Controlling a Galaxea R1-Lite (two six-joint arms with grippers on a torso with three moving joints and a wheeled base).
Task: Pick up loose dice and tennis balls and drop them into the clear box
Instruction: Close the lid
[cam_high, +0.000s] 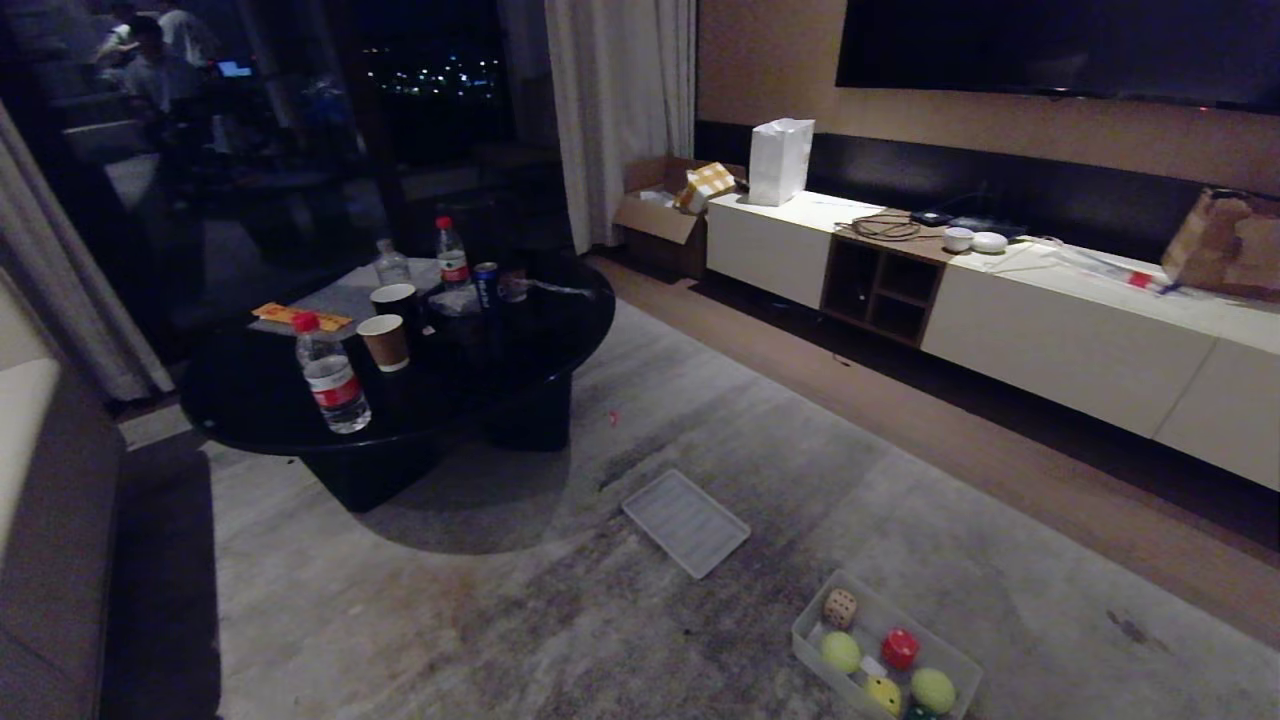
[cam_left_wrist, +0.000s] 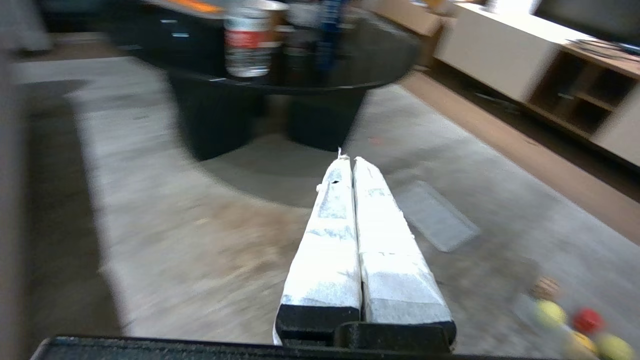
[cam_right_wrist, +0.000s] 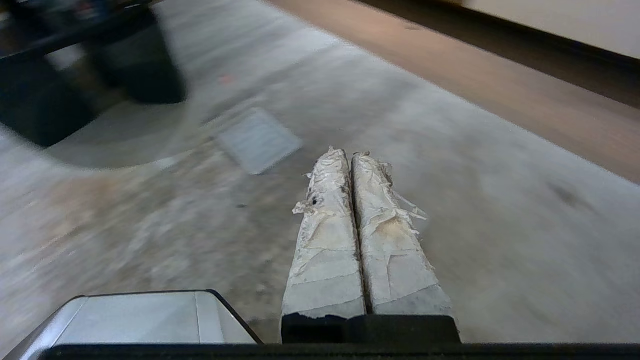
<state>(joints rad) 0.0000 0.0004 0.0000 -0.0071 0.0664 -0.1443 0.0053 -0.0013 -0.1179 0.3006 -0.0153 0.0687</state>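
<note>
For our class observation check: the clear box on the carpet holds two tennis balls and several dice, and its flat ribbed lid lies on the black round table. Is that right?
Not quite. The head view shows the ribbed lid lying on the carpet, between the black round table and the clear box, not on the table. The tennis balls and dice are in the box, as stated.

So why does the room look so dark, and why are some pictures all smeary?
Head view: it is night outside, the room is dim, and the coffee table throws a round shadow on the rug. Left wrist view: the bottle and the clear box are smeared with blur. Right wrist view: the lid is blurred, while the fingers look sharp.
</note>
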